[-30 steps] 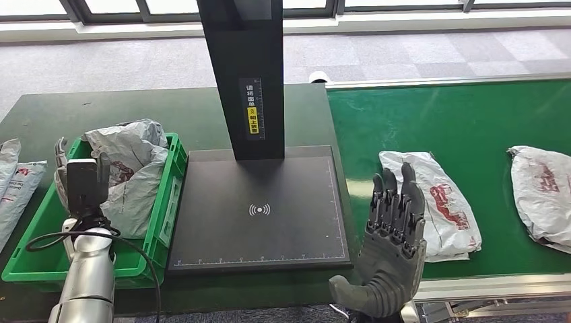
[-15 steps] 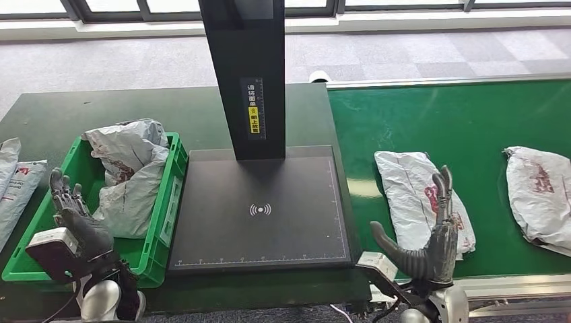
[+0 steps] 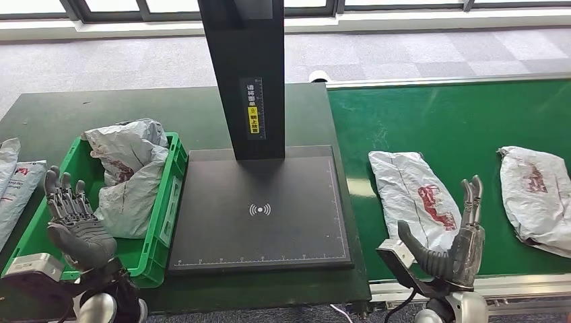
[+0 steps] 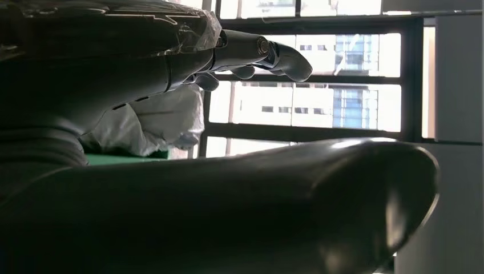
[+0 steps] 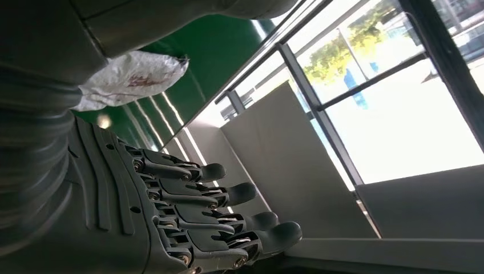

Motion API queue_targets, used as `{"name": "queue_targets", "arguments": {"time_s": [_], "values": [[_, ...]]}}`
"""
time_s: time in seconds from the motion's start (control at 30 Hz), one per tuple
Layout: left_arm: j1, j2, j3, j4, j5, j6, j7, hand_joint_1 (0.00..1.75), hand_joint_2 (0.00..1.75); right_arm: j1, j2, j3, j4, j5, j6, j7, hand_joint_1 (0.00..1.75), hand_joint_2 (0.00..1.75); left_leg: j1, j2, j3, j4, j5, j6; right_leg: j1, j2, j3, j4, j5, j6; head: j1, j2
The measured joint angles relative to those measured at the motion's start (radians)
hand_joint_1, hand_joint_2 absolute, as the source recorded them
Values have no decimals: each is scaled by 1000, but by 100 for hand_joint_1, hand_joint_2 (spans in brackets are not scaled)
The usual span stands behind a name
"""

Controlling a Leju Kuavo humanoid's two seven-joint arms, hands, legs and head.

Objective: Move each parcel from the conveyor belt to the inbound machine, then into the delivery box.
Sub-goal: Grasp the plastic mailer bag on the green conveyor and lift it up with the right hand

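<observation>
Right hand (image 3: 452, 243) had swung out from in front of the scanner plate to the near edge of the conveyor belt (image 3: 431, 114) over the last second; it now sat just beside the nearer parcel (image 3: 412, 195), fingers wide apart and upright, thumb splayed toward the parcel, holding nothing; right wrist view agreed: fingers (image 5: 228, 194) spread, nothing between them. Left hand (image 3: 73, 219) had dropped back from over the green delivery box (image 3: 161, 232) to its near-left corner; fingers apart, holding nothing; left wrist view showed it against the windows with a pale bag (image 4: 154, 123) behind it. Both parcels on the belt had drifted slightly left between frames, so the belt was probably running.

My read: the left hand was done at the box and the right was lining up for the next pick; no contact with the parcel yet.

Parcels: nearer one flat on the belt, just right of the inbound machine plate (image 3: 259, 208); second parcel (image 3: 535, 195) further right on the belt, well apart; grey bagged parcels (image 3: 128, 175) already piled in the delivery box.

Around: black scanner column (image 3: 244, 74) rising from the back of the plate; a couple of loose bags (image 3: 17, 185) on the dark surface (image 3: 60, 118) left of the box.

In the way: nothing between hand and parcel; if the belt was moving, the parcel may slide under the hand; the soft, limp bag will probably sag in the grasp; the column limits height over the plate.
</observation>
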Motion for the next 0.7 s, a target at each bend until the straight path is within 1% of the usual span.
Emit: {"name": "queue_targets", "arguments": {"time_s": [0.07,0.13,0.23,0.47,0.6,0.7], "values": [[16,-1,-12,-41,22,-57,-6,0,0,-1,-2,-43,22,41,17,25,0,175,0,0,0,0,0,0,0,0,0,0,0,0,0,0],[27,-2,-21,-71,33,-88,-8,0,0,-2,-4,-80,42,62,27,34,0,175,-1,0,-1,0,0,1,-1,0,0,0,0,0,0,0],[36,-4,-25,-98,38,-97,-8,0,0,-2,-5,-110,61,69,29,35,0,175,-1,0,-1,0,-1,1,-1,0,-1,0,0,0,0,0],[45,-8,-27,-125,38,-103,-8,0,0,-4,-8,-137,82,79,35,40,0,175,-1,0,-1,0,0,0,0,0,-1,0,0,0,0,0],[45,-10,-27,-126,29,-140,-8,0,0,-21,-11,-166,105,143,104,89,0,175,-1,0,-1,0,0,1,-1,0,-1,0,0,0,0,0],[46,-14,-27,-126,10,-164,-8,0,0,-55,-26,-205,160,183,144,112,0,175,-1,0,-1,0,0,1,-1,0,0,0,0,1,0,0]]}}
